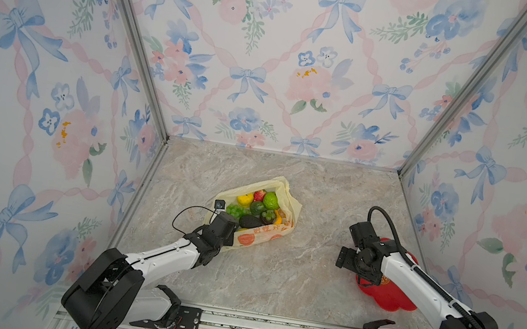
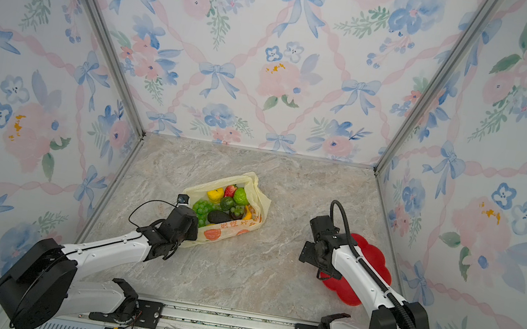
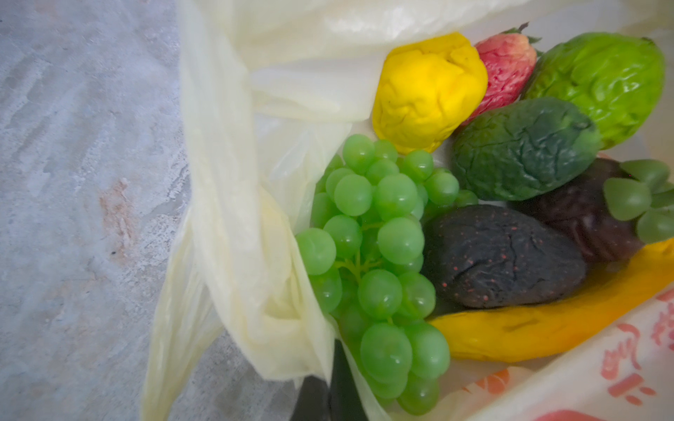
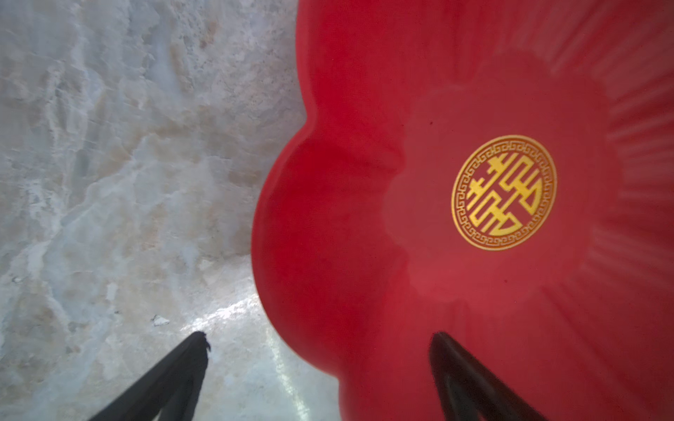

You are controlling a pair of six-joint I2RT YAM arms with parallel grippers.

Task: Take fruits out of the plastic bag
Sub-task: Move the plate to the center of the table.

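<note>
Fruits (image 1: pixel 257 207) lie heaped inside the plastic bag (image 1: pixel 291 208), which sits open-mouthed near the middle of the table (image 1: pixel 273 280). Left pincer (image 3: pixel 328 393) is closed tight on the bag's rim beside the green grapes (image 3: pixel 379 255). Right pincer (image 4: pixel 321 379) gapes wide, holding nothing, over the edge of the red plate (image 4: pixel 364 182).

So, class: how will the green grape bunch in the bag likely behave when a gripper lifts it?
The green grape bunch probably flexes and dangles: many round beads on thin stems. Its glossy beads look slippery, so a pinch may slide off. Lying against the plastic bag, it may drag the film along.
</note>
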